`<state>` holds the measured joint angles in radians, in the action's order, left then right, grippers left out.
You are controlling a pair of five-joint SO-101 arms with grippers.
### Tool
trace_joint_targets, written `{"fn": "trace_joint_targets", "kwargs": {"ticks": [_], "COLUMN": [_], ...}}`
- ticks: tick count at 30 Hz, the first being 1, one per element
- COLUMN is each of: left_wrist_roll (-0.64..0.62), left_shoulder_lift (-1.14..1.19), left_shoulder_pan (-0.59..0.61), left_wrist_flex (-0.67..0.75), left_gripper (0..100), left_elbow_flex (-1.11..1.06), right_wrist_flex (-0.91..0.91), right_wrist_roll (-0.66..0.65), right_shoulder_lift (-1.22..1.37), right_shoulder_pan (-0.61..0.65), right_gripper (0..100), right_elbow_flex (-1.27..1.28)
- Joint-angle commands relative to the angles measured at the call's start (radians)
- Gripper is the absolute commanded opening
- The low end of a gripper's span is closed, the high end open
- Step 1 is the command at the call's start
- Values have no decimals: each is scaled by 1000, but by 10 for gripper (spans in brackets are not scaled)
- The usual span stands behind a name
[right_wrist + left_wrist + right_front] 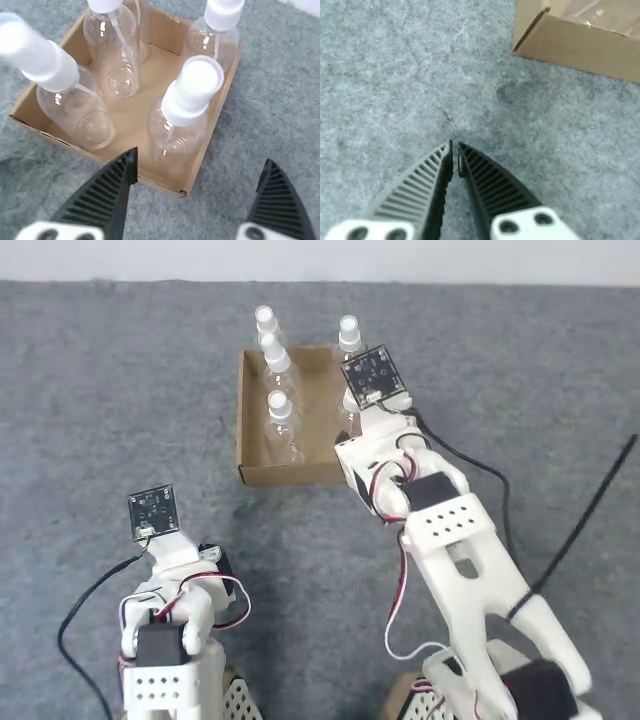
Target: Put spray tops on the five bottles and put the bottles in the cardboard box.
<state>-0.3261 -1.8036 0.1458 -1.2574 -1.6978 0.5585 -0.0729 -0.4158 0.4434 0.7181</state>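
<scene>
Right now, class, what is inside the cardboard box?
Five clear bottles stand upright in the box, four showing white spray tops. The fifth is mostly hidden behind another.

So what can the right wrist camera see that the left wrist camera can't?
The right wrist view looks down into the cardboard box at clear bottles standing inside with white spray tops, and the right gripper is wide open. The left wrist view has the left gripper shut over bare grey carpet, and it sees the box from outside, just a corner and a wall. Both share the box, the carpet and black gripper fingers.
</scene>
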Motion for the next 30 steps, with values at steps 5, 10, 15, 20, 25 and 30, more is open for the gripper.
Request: {"fn": "trace_joint_targets", "kwargs": {"ticks": [5, 10, 15, 20, 25, 30], "left_wrist_roll": [6, 6, 6, 6, 6, 6], "left_shoulder_lift": [-17, -17, -17, -17, -17, -17], "left_shoulder_pan": [2, 2, 2, 2, 2, 2], "left_wrist_flex": [-5, -5, -5, -5, -5, -5], "left_gripper": [12, 12, 12, 12, 12, 12], "left_elbow_flex": [13, 13, 13, 13, 13, 13], "right_wrist_flex": [8, 8, 8, 10, 28, 71], "right_wrist_roll": [0, 0, -2, -2, -49, -49], "right_shoulder_lift": [-140, -200, -265, -315, -371, -452], "right_shoulder_pan": [4, 1, 1, -1, -1, -1], "right_gripper": [315, 314, 314, 314, 314, 314], "right_elbow_flex": [20, 48, 75, 94, 107, 107]}}
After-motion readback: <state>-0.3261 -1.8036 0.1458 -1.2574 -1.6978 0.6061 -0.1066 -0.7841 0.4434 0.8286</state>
